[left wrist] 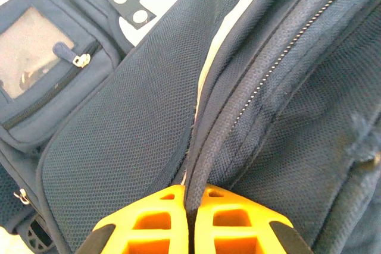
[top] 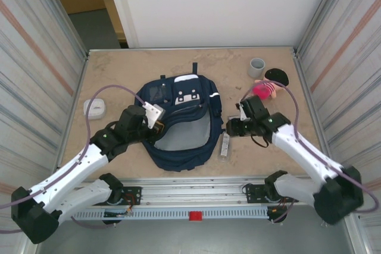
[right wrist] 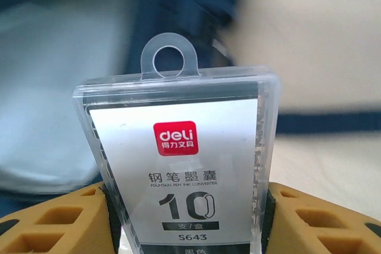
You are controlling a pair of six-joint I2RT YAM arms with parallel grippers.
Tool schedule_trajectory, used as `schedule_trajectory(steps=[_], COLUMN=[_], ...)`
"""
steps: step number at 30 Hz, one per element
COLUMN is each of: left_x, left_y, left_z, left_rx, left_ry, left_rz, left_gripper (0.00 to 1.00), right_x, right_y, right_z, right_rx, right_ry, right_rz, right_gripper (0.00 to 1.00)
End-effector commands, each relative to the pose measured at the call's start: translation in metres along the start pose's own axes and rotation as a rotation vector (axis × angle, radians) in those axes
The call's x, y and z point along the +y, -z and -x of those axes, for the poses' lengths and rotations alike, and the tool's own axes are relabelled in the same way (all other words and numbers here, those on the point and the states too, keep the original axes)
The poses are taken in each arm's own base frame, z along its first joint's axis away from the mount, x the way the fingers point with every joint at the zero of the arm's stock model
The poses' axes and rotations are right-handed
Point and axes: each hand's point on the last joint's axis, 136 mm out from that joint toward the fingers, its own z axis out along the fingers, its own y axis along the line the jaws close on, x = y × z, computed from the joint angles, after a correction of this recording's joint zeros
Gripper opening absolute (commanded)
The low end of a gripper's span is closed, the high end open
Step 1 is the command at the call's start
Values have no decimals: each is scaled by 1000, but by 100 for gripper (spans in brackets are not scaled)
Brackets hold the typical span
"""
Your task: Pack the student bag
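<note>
Orange fingers (right wrist: 53, 224) of right gripper (right wrist: 187, 193) sit nearest, clamped on the low end of a clear ink-converter box (right wrist: 178, 147). Most of the box sticks out past the tips.

Risk 1: slick plastic and a short hold, so the box could pivot or slip out on the way over.

Risk 2: the box snags on the bag rim if the mouth sags. Only left gripper (left wrist: 190, 193) props that mouth, so a tug could strip the fabric free.

Right gripper is about half closed, with both fingers pressed on the box sides, grasping it. The box's far end is lifted off the counter (top: 238, 75).

Left gripper is clenched tight on a fabric edge of the student bag (left wrist: 119, 135), just beside the zipper (left wrist: 280, 57).

Student bag lies mid-counter between the two arms, main compartment gaping and pale lining showing. The box is just beside the bag's right edge.
</note>
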Motion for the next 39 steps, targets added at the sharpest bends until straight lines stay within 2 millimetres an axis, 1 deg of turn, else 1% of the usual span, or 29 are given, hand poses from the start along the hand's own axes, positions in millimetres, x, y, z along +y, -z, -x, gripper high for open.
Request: schedule_trajectory(steps=[1, 2, 3, 5, 7, 10, 11, 13, 17, 19, 21, 23, 26, 27, 28, 30, 31, 34, 37, 39], left_x=[-3, -4, -4, -4, -4, -4, -5, -5, -5, -4, -4, -3, -4, -4, -3, -3, -3, -2, 0, 0], left_y=[22, 23, 24, 26, 28, 29, 29, 29, 31, 33, 35, 36, 37, 38, 37, 36, 37, 35, 33, 30], left_z=[35, 39, 41, 47, 52, 58, 60, 64, 69, 70, 71, 72, 71, 71, 71, 70, 70, 68, 65, 60], left_rx=[-100, -110, -114, -120, -128, -139, -143, -156, -164, -165, -169, -174, -177, -179, -180, -179, -180, -173, -165, -155], left_ry=[45, 49, 51, 53, 54, 54, 50, 44, 41, 38, 38, 40, 41, 43, 45, 46, 46, 45, 48, 53], left_rz=[-24, -28, -28, -29, -26, -27, -31, -38, -41, -39, -37, -38, -40, -40, -38, -35, -34, -29, -21, -24], left_gripper=[2, 2, 2, 1, 1, 1, 1, 1, 1, 1, 1, 1, 1, 1, 1, 1, 1, 1, 1, 1], right_x=[42, 57, 67, 90, 109, 126, 129, 133, 137, 135, 134, 136, 138, 138, 138, 139, 140, 139, 138, 139], right_y=[23, 29, 31, 30, 20, -3, -13, -33, -66, -80, -88, -95, -103, -105, -106, -106, -103, -92, -72, -55], right_z=[32, 35, 35, 27, 14, -9, -16, -25, -26, -19, -11, -6, 5, 9, 11, 13, 15, 13, 8, 3], right_rx=[-235, -275, -295, -304, -281, -206, -170, -119, -94, -111, -133, -156, -189, -198, -200, -203, -209, -203, -199, -197], right_ry=[230, 290, 335, 462, 594, 753, 791, 847, 906, 910, 909, 888, 818, 790, 771, 737, 725, 683, 598, 513], right_rz=[139, 181, 205, 256, 268, 265, 259, 220, 133, 77, 45, 43, 55, 59, 63, 73, 77, 100, 156, 235], right_gripper=[54, 54, 54, 54, 55, 57, 58, 58, 57, 56, 57, 58, 58, 59, 62, 75, 78, 80, 80, 79])
